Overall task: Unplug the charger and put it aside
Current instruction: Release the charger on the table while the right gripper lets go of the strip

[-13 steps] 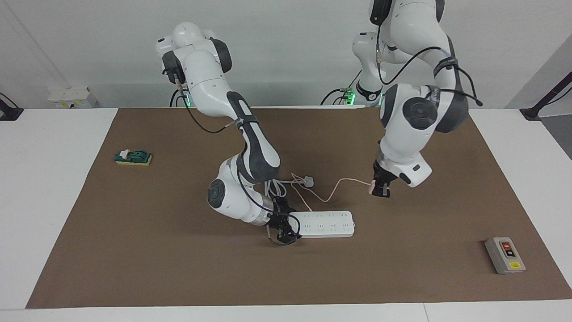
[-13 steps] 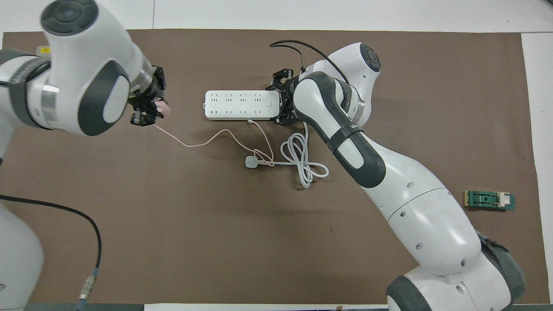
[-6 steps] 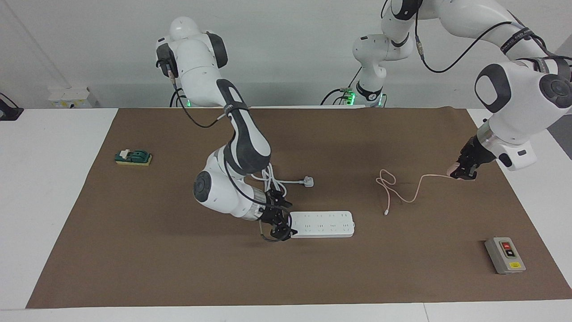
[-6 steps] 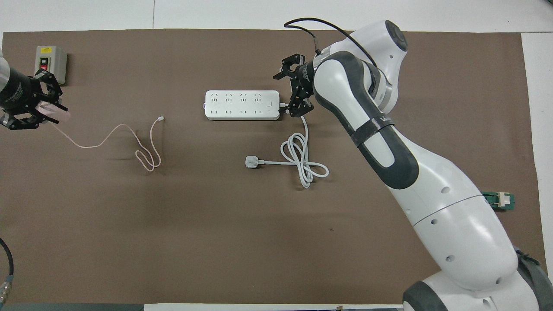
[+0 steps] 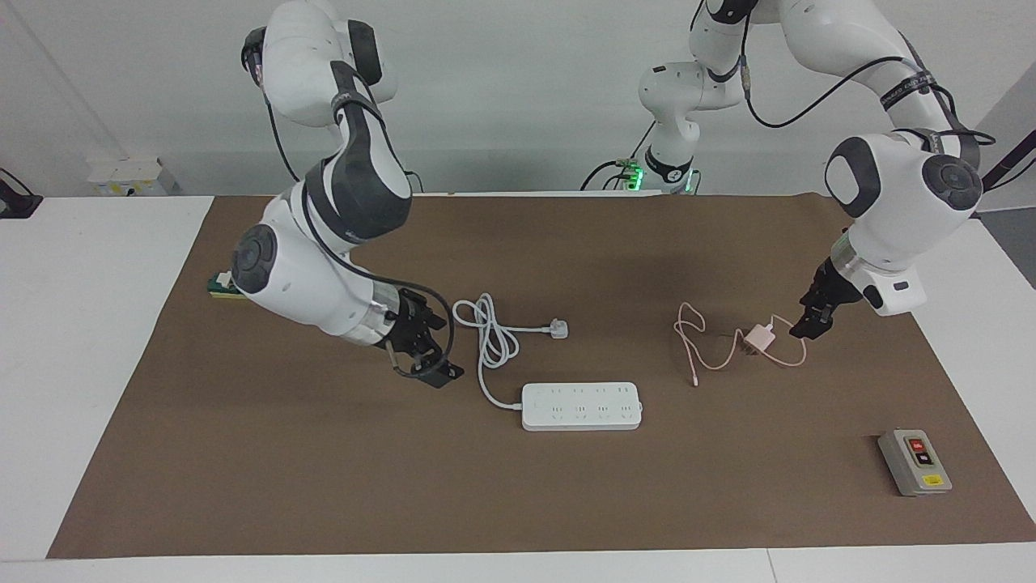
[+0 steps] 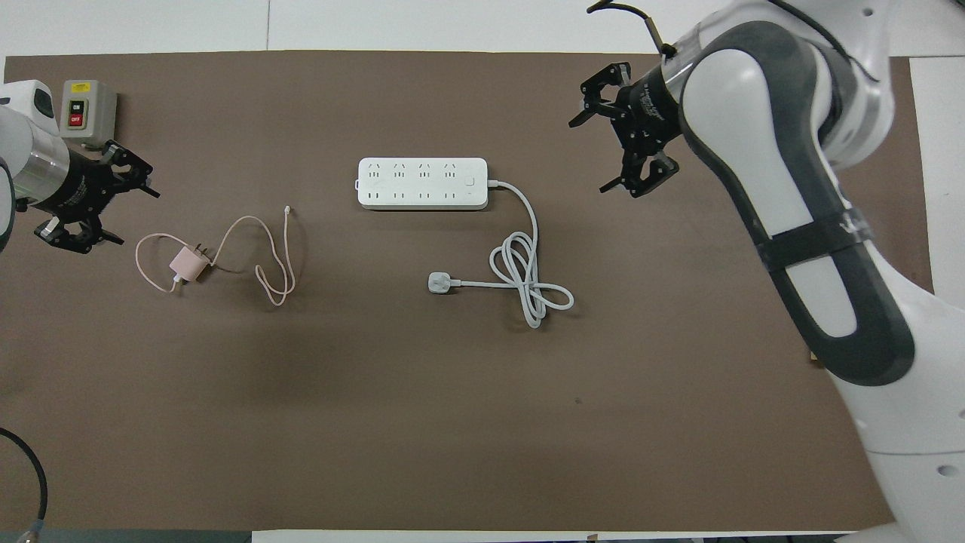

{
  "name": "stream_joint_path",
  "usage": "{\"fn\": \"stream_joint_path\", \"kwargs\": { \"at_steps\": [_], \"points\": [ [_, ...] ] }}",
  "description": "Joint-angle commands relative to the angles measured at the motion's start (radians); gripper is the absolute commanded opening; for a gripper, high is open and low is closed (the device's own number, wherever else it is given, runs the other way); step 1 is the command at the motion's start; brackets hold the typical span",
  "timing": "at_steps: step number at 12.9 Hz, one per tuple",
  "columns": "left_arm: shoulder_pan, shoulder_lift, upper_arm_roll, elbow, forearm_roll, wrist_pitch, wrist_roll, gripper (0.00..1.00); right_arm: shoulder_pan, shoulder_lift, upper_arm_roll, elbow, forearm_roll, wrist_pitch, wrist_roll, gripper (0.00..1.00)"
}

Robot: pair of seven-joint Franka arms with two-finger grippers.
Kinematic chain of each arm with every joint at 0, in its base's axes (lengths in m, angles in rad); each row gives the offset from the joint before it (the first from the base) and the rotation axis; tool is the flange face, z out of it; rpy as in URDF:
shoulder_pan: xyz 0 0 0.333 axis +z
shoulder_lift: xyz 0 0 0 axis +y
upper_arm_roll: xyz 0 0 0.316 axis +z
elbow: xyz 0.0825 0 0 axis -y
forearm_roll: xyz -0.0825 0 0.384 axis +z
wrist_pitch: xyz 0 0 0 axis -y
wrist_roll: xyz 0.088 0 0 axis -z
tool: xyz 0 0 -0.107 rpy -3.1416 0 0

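Note:
The pale pink charger (image 5: 761, 336) lies on the brown mat toward the left arm's end, unplugged, and shows in the overhead view (image 6: 185, 265) too. Its thin pink cable (image 5: 702, 344) loops loosely beside it (image 6: 268, 260). My left gripper (image 5: 812, 322) is open and empty, well above the mat just beside the charger (image 6: 121, 210). The white power strip (image 5: 581, 406) lies mid-table (image 6: 422, 183) with no plug in it. My right gripper (image 5: 429, 366) is open and empty, over the mat beside the strip's cord end (image 6: 607, 154).
The strip's thick white cord (image 5: 490, 336) coils toward the robots and ends in a white three-pin plug (image 5: 558, 329). A grey switch box (image 5: 914, 461) sits near the left arm's end. A green block (image 5: 217, 285) is mostly hidden by the right arm.
My left gripper has let go of the charger, which now lies on the mat. My right gripper has left the strip's end and moved away toward the right arm's end.

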State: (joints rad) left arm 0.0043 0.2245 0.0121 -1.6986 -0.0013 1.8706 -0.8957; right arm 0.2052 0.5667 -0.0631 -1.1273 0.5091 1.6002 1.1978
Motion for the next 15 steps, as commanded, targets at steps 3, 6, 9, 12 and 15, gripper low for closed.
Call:
{"fn": "stream_joint_path", "kwargs": {
  "at_steps": [3, 6, 9, 12, 15],
  "points": [
    [-0.018, -0.025, 0.0, 0.094, 0.001, -0.095, 0.289, 1.0, -0.134, -0.203, 0.005, -0.09, -0.177, -0.209, -0.578, 1.0],
    [-0.018, -0.075, -0.059, 0.117, -0.002, -0.241, 0.501, 1.0, -0.161, -0.325, 0.005, -0.184, -0.328, -0.218, -0.979, 1.0],
    [-0.02, -0.166, -0.058, 0.109, -0.005, -0.364, 0.754, 1.0, -0.159, -0.483, 0.006, -0.325, -0.473, -0.201, -1.214, 1.0],
    [-0.015, -0.209, -0.057, 0.088, -0.005, -0.395, 0.819, 1.0, -0.165, -0.576, 0.022, -0.411, -0.569, -0.159, -1.317, 1.0],
    [0.0, -0.221, -0.058, 0.062, -0.008, -0.378, 0.86, 1.0, -0.187, -0.68, 0.026, -0.557, -0.572, -0.054, -1.371, 1.0]
  ]
}}
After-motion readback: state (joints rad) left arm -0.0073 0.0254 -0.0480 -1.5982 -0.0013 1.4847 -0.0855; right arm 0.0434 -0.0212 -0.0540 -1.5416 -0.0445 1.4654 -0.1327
